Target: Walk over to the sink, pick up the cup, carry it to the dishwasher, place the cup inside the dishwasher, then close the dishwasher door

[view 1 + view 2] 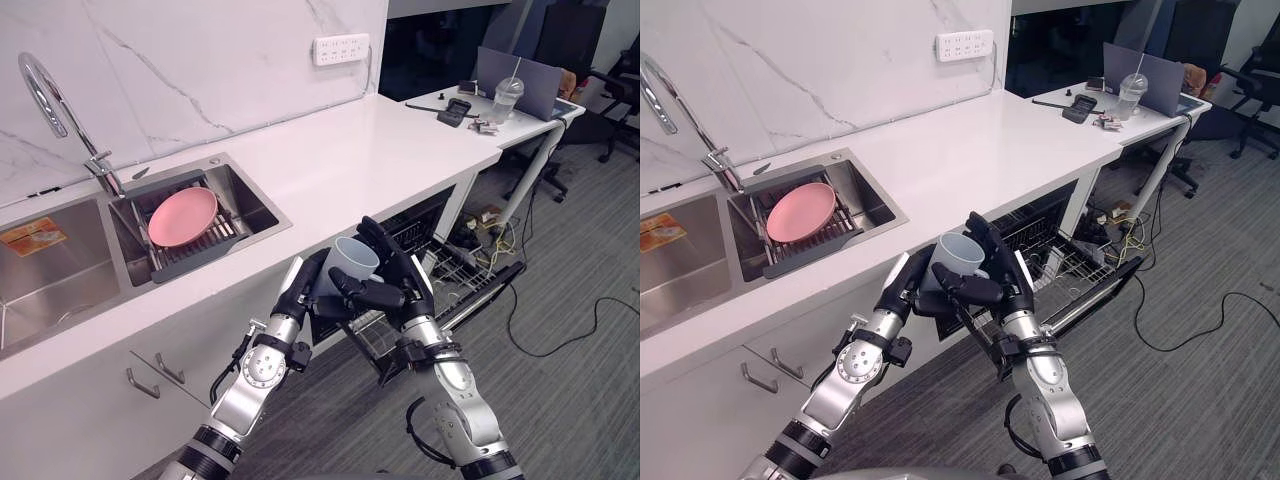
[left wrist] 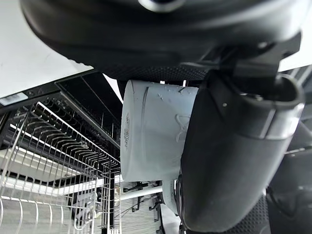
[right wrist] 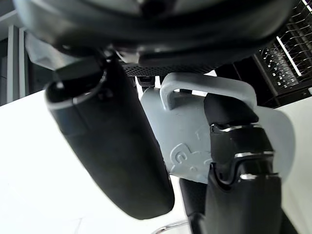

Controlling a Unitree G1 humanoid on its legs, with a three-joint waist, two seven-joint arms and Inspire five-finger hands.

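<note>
Pale grey cup point(image 1: 355, 262) sits upright between both hands, just off the near edge of the white surface point(image 1: 350, 160) and at the left end of the open dishwasher point(image 1: 468, 285). The left hand point(image 1: 298, 292) has its fingers wrapped round the cup's left side. The right hand point(image 1: 398, 288) holds its open fingers round the cup's near and right sides. A pink plate point(image 1: 183, 216) lies in the sink point(image 1: 255, 205), far left

Bright, even indoor light, soft sheen on the white countertop point(image 1: 340, 160), dim dishwasher point(image 1: 445, 258) interior.

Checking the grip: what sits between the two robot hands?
The cup, held between the left robot hand and right robot hand; the left eye view shows it.
</note>
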